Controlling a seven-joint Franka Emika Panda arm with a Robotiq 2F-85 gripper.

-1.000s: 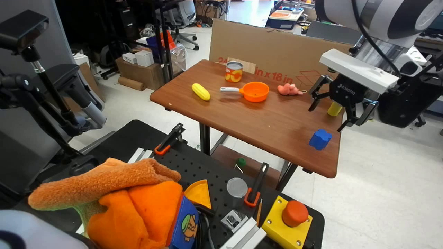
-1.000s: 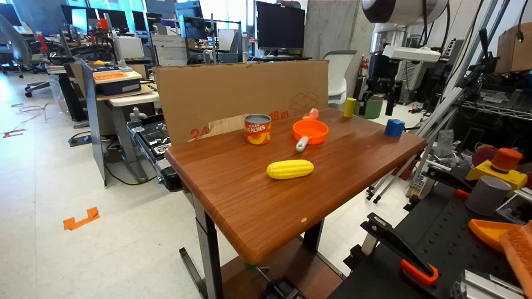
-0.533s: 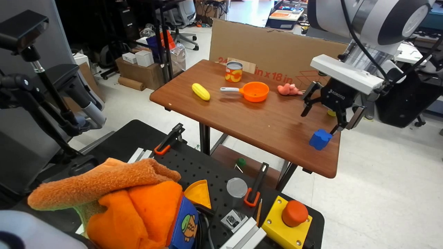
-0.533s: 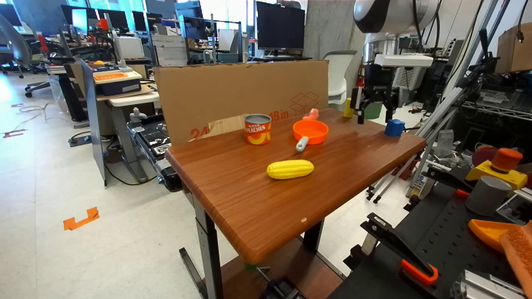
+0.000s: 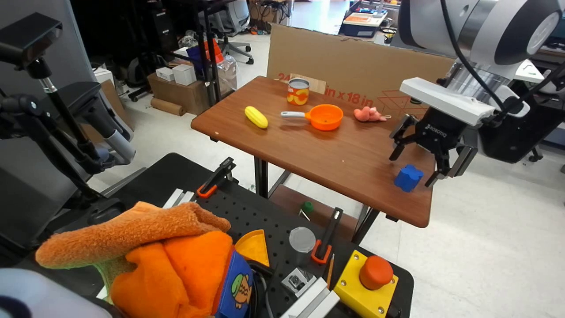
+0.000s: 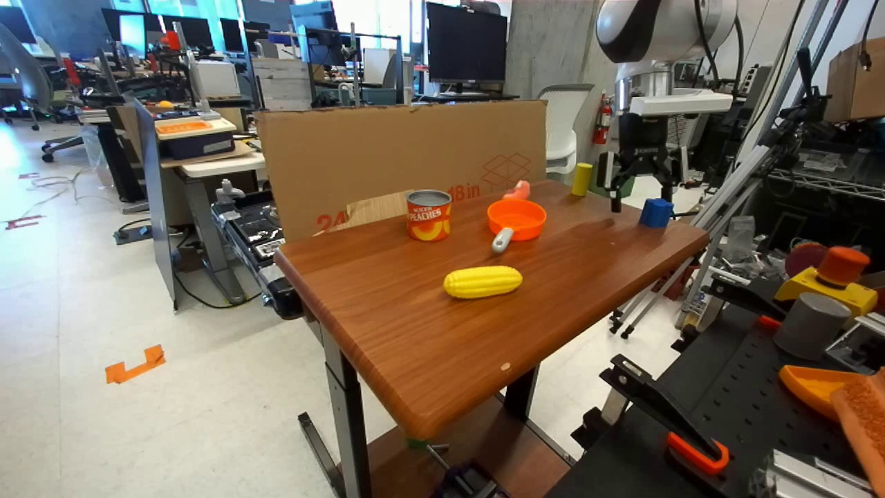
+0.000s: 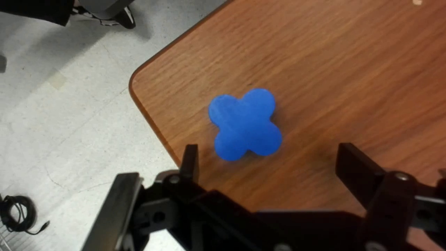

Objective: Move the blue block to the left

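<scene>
apparently i'm at the pre-grasp step, my tool [image 7: 267, 161] spread and empty, the block [image 7: 245, 123] standing near a corner of the table [image 7: 324, 76], so next i should centre over it, descend and squeeze.

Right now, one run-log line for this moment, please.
end effector: open, nothing gripped | blue four-lobed block: on wood-grain tabletop, near one corner | grasp: not yet made

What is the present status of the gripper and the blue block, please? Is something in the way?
Gripper open, holding nothing. Blue four-lobed block on wood-grain tabletop, near its corner, not yet grasped. No obstacle seen between gripper and block.
</scene>
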